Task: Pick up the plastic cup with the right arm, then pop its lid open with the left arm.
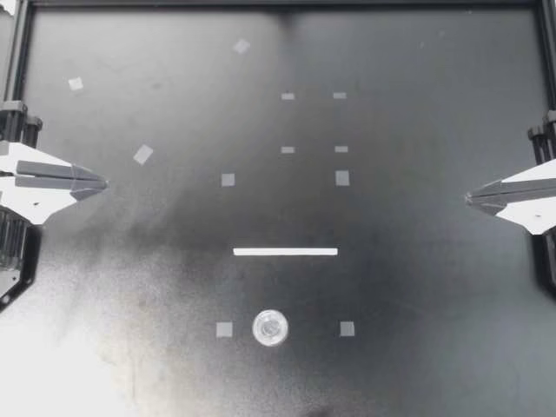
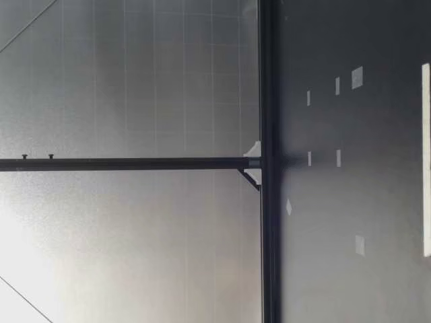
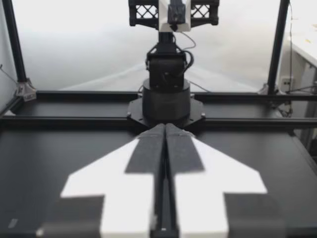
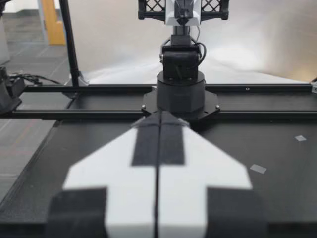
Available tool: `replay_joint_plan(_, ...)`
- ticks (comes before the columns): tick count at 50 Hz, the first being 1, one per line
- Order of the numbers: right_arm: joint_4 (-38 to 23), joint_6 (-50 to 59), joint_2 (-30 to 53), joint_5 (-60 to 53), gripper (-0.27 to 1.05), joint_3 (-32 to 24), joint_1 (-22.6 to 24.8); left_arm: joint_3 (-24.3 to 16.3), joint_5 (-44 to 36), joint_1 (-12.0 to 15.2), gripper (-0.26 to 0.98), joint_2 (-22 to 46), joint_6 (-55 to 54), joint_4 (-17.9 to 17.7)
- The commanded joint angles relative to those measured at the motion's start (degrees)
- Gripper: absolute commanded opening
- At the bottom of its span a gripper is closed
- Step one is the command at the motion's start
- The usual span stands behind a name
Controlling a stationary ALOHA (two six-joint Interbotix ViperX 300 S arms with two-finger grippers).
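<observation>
My left gripper [image 1: 102, 183] hung at the left edge of the black table [image 1: 417, 287]. Its two fingers were pressed flat together with nothing between them. From my left wrist the closed fingers pointed straight across the table at the base of my right arm [image 3: 167, 94], and only bare table lay under them.

Toward the middle, scattered tape squares [image 1: 142, 155] lay on the surface, and a white strip [image 1: 285, 252] lay flat across it. On the near side of that strip sat a small clear round piece [image 1: 270, 327], resting on the table between two more tape squares, one just to its left [image 1: 224, 329] and one farther to its right [image 1: 347, 328]. It touched neither square and lay well apart from both grippers. From table height the white strip [image 2: 425, 158] showed near the camera.

My right gripper [image 1: 469, 198] hung at the right edge of the table. It was also closed on nothing, fingers meeting along their whole length. It pointed back toward the base of my left arm [image 4: 181, 84].
</observation>
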Motion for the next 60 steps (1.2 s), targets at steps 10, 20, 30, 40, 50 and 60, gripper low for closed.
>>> replay_joint_plan(10, -0.1, 1.0, 3.2, -0.7, -0.13, 2.8, 0.6, 0.5, 5.7, -3.3, -0.09, 5.8, -5.6, -2.4)
replay_joint_plan(20, -0.1, 10.1, 17.6, -5.6, -0.07, 2.7, 9.0, -8.1, 13.5, -10.7, -0.09, 20.1, -8.4, -2.8)
replay_joint_plan(30, 0.3, 15.3, 38.5, -16.8, 0.22, -0.5, 15.6, -14.6, 11.6, -14.1, -0.09, 37.7, -10.9, -4.1)
replay_joint_plan(40, 0.4, 18.6, 58.1, -24.2, 0.64, -6.8, 16.1, -20.7, 11.2, -14.9, -0.09, 51.8, -12.8, -4.4)
replay_joint_plan(50, 3.6, 18.7, 68.5, -27.9, 0.63, -12.0, 16.0, -22.5, 8.6, -14.9, -0.09, 57.0, -12.6, -4.5)
replay_joint_plan(60, 6.7, 18.5, 70.8, -27.9, 0.64, -14.5, 15.6, -22.6, 5.9, -14.9, -0.09, 58.5, -12.4, -4.4)
